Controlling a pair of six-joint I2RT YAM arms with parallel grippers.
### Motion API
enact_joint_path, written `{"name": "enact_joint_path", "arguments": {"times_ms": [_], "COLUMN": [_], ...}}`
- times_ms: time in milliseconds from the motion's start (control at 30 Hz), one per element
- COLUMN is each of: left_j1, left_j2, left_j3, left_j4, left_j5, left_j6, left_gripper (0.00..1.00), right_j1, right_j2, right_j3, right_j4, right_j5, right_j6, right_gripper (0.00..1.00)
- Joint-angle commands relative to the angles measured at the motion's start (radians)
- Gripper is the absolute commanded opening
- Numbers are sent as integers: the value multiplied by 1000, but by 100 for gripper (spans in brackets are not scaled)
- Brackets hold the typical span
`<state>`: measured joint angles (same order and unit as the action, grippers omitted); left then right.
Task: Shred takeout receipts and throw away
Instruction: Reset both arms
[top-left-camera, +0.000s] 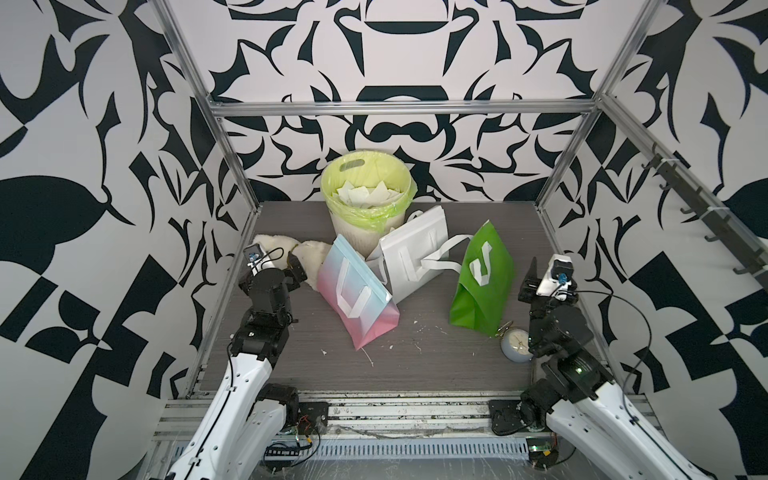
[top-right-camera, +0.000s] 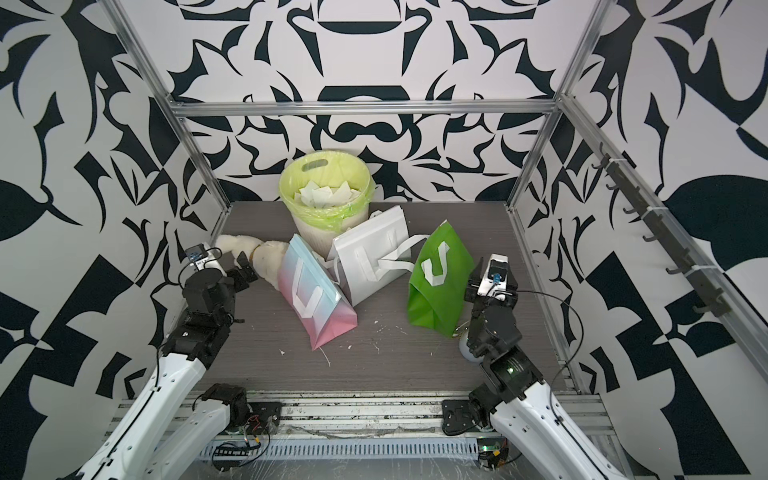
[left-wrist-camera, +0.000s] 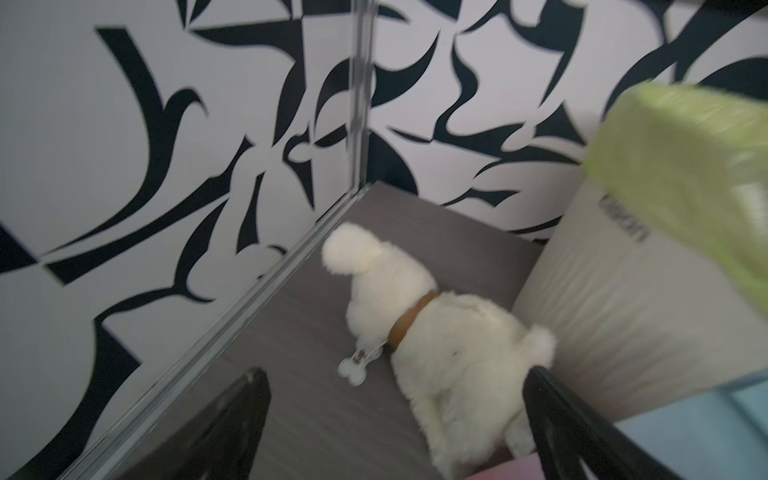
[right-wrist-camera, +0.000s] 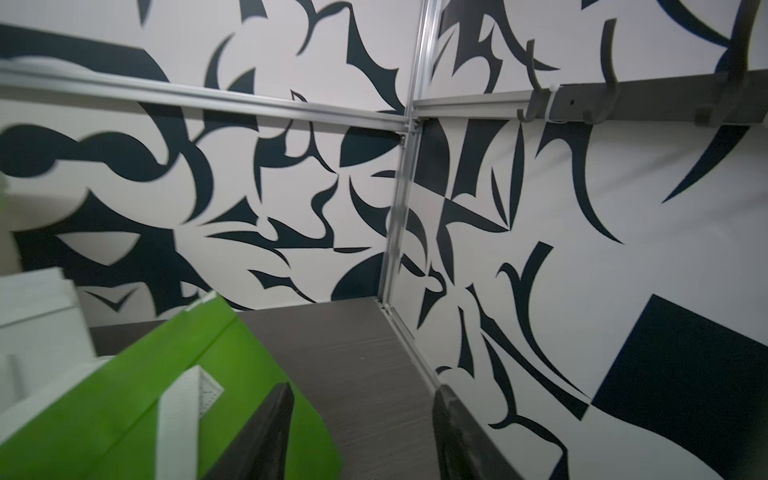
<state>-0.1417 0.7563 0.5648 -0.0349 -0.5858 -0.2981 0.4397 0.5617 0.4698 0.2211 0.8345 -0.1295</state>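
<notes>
At the tabletop's far edge, the torn takeout receipts (top-left-camera: 360, 193) lie inside the lined bin (top-left-camera: 353, 232). My left pincer (left-wrist-camera: 397, 374) is released wide by the plush dog (left-wrist-camera: 449, 353) near the left edge. My right pincer (right-wrist-camera: 365, 392) stands parted and empty beside the green bag (right-wrist-camera: 124, 395) near the right edge.

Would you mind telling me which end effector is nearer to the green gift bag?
Right. The right end effector sits beside the green gift bag; the left end effector is across the table, by the plush dog.
</notes>
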Motion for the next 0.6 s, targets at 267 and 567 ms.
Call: {"name": "enact_joint_path", "arguments": {"times_ms": [267, 567], "left_j1": [310, 309], "left_j2": [24, 244], "left_j3": [-205, -378], "left_j4": [185, 619], "left_j5": [47, 173], "left_j6": [-250, -28], "left_gripper": [99, 99], "right_j1": [-580, -403], "right_j2": [304, 667], "right_j3": [-134, -240], "right_j4": [122, 550], "right_j5": [-372, -379], "right_j6": [532, 277], "right_gripper": [64, 67]}}
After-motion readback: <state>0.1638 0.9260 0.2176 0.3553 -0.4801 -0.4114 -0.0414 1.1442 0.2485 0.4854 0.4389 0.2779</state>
